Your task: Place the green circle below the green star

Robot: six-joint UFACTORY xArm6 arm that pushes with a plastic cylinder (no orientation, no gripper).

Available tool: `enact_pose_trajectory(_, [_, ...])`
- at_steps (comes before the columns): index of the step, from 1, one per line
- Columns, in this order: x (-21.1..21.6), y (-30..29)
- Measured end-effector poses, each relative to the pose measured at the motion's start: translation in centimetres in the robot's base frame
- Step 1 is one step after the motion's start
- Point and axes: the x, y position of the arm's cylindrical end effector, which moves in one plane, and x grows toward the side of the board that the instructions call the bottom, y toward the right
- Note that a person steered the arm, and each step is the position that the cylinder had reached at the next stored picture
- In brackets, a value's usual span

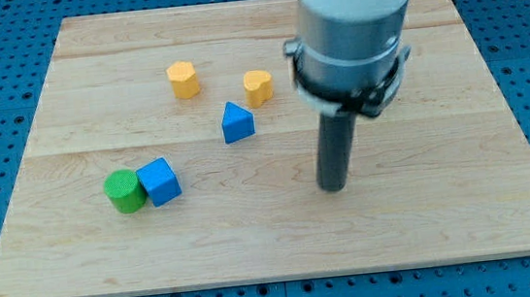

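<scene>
- Camera view: a pale wooden board (283, 234) lay on blue pegboard.
- My tip (333, 187), a bare rod with no jaws to part or close, touched nothing.
- The green circle (124, 191) sat far to its left, touching a blue cube (160, 181).
- No green star showed, so the approach seemingly hadn't begun; next, my tip must get behind the circle.
</scene>
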Motion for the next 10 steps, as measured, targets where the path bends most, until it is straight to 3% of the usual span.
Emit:
enact_pose_trajectory(2, [4.4,-13.2])
enact_pose_trajectory(5, [1.3,-22.6])
enact_pose_trajectory(7, [-6.7,-22.5])
enact_pose_trajectory(8, [-7.6,-22.8])
enact_pose_trajectory(10, [-8.7,-14.3])
